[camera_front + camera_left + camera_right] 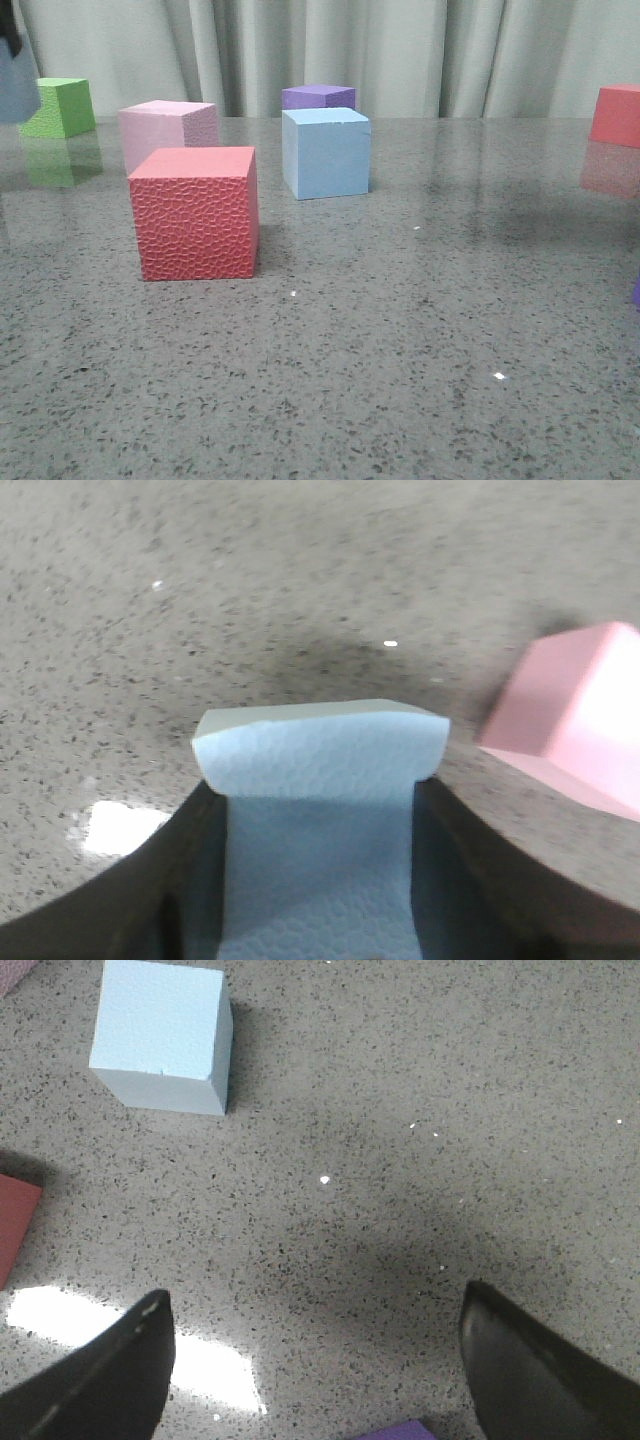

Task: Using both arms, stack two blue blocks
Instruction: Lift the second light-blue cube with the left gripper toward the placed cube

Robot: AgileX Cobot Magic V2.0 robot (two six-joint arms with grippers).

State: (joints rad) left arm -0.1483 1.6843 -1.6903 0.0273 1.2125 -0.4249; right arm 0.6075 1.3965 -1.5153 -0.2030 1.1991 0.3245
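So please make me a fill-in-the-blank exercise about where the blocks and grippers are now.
1. The left gripper is shut on a ____ block.
2. The right gripper is ____, with nothing between its fingers.
3. In the front view, the second blue block stands on the table in front of the ____ block.

Missing words: blue; open; purple

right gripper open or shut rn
Open: in the right wrist view the right gripper has its fingers spread wide apart over bare table, holding nothing.
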